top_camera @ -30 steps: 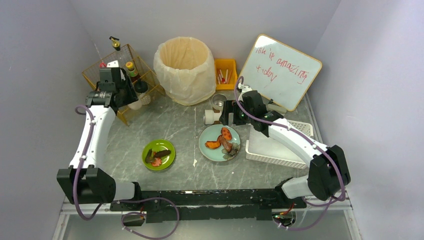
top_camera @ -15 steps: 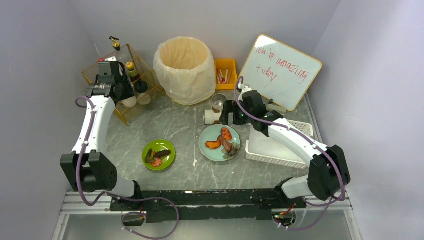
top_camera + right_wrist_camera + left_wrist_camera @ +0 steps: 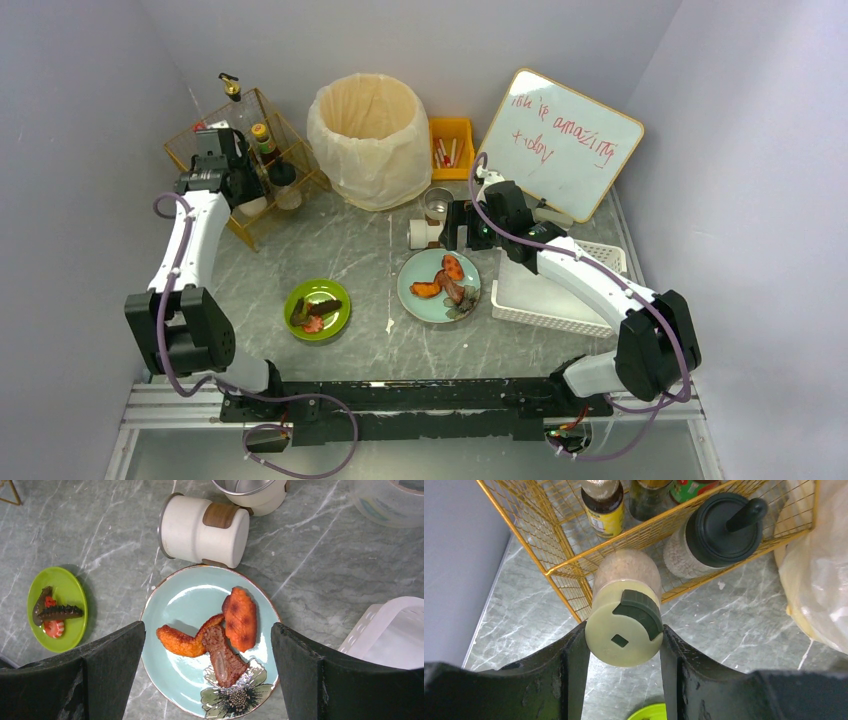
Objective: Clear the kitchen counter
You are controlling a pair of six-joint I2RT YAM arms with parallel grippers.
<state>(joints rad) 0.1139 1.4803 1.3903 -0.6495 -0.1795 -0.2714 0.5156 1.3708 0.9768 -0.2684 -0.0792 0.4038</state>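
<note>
The bench (image 3: 345, 250) was a large, flat slab with a grey marble look and thin white veins, lying level and stretching between the pale side walls (image 3: 80, 120). A straight pale line ran front to back near its middle. A few small white flecks lay on its grey surface (image 3: 734, 625).

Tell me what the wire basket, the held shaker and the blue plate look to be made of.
Basket: thin metal wire with a shiny gold coating, judging by its welded grid. Shaker: cloudy clear body, plastic or glass, granules showing through; matte pale plastic-looking cap with a dark flap. Plate: probably glazed ceramic, given the glossy highlight and printed flower.
</note>
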